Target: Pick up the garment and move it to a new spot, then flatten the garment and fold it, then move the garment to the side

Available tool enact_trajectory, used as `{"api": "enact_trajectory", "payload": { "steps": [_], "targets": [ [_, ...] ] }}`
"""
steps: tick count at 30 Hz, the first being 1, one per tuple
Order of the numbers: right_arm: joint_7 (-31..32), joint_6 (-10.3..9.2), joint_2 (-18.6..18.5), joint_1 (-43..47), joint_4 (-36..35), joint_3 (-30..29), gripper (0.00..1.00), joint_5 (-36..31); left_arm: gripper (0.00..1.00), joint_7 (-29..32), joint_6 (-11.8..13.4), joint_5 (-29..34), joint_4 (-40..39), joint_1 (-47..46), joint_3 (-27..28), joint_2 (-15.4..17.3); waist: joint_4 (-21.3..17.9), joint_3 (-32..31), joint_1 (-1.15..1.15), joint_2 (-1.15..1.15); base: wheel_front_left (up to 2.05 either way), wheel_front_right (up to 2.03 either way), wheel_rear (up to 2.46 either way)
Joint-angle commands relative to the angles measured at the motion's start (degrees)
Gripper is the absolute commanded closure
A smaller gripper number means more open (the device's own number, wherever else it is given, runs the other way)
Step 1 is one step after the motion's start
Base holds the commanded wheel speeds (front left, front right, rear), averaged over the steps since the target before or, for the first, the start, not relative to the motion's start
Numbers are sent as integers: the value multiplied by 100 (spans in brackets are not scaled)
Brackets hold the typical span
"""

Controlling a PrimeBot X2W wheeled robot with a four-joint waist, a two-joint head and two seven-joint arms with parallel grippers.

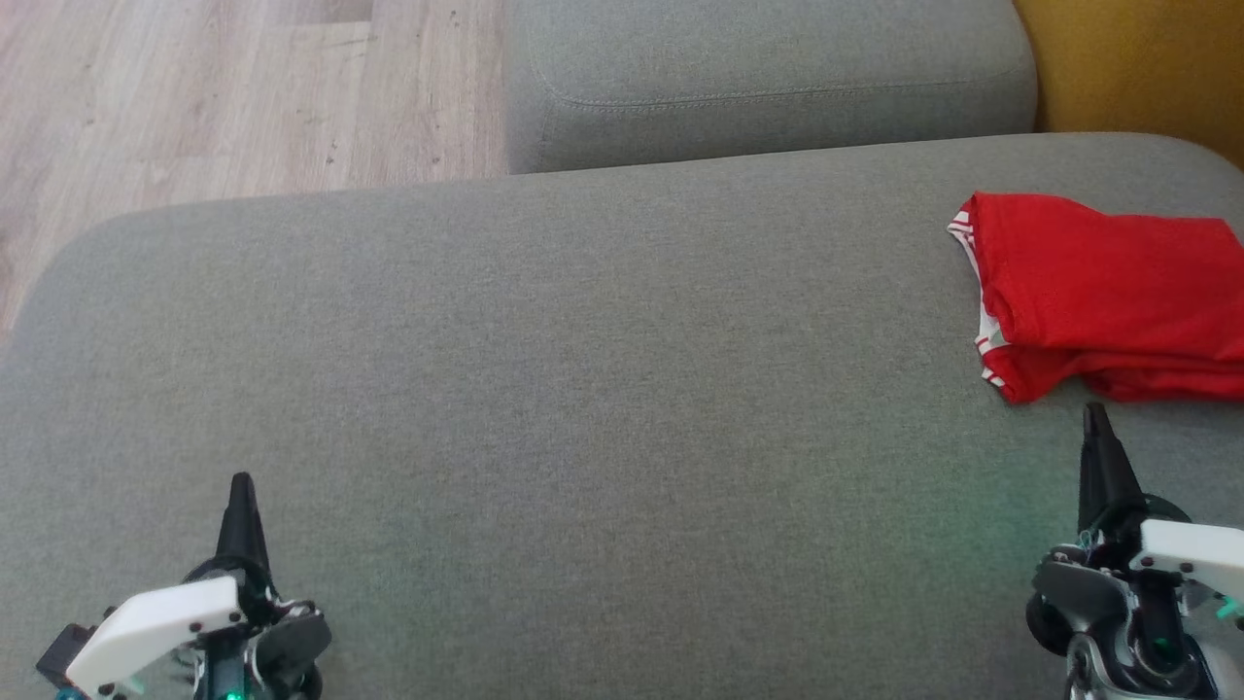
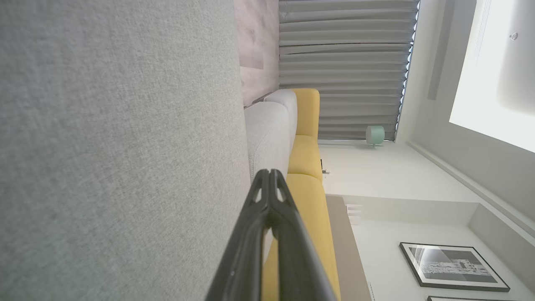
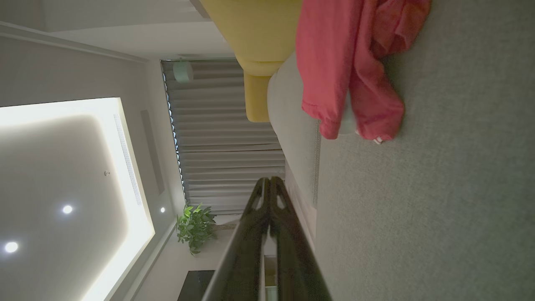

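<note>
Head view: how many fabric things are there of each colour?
Red: 1, the red cloth garment
Grey: 2, the big grey fabric sofa seat and the smaller grey cushion beyond it
Yellow: 1, the yellow upholstered cushion at the top right
Total: 4

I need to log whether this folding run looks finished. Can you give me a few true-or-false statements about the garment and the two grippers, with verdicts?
1. The red garment lies folded on the grey cushion, at the robot's right. True.
2. The right gripper holds the garment. False: its jaws are shut on nothing, clear of the garment's near edge.
3. The left gripper has its jaws wide open. False: they are shut and empty.
4. The garment has white striped trim. True.
5. The floor beyond the cushion is carpet. False: it is pale wood boards.
</note>
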Motion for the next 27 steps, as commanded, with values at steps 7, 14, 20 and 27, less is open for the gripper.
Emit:
{"api": "enact_trajectory", "payload": {
  "steps": [7, 14, 20, 27],
  "targets": [
    [55, -4, -61, -263, -182, 95, 100, 5, 100, 24, -40, 29, -162, -281, 237, 47, 0, 0, 0, 0, 0, 0, 0],
    [66, -4, -51, -264, -181, 81, 100, -7, 100, 35, -40, 40, -161, -282, 250, 37, 0, 0, 0, 0, 0, 0, 0],
    [75, -4, -44, -265, -180, 70, 100, -16, 100, 44, -40, 49, -161, -283, 261, 29, 0, 0, 0, 0, 0, 0, 0],
    [85, -4, -35, -266, -179, 58, 100, -26, 100, 53, -40, 59, -160, -284, 273, 21, 0, 0, 0, 0, 0, 0, 0]
  ]
}}
